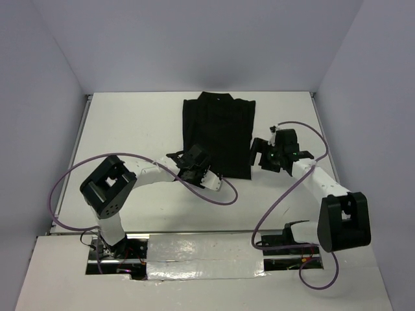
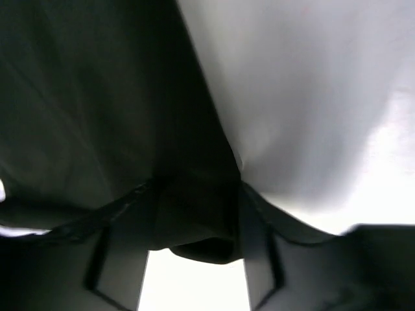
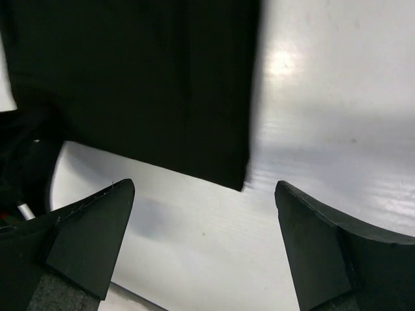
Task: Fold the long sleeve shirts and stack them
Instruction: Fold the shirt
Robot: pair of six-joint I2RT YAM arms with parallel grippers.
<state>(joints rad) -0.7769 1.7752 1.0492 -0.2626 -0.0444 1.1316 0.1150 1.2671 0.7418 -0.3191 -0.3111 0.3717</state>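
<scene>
White table carries our black shirt, folded narrow at the far middle. Our left arm sets its jaws astride the near-left hem; gripping or not, we cannot tell. Our right arm holds its jaws wide apart beside the near-right corner, probably readying the next fold.

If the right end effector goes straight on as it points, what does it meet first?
Likely the black shirt, near its near-right corner; the open right end effector angles down there. Depth is unclear; bare table might come first.
</scene>
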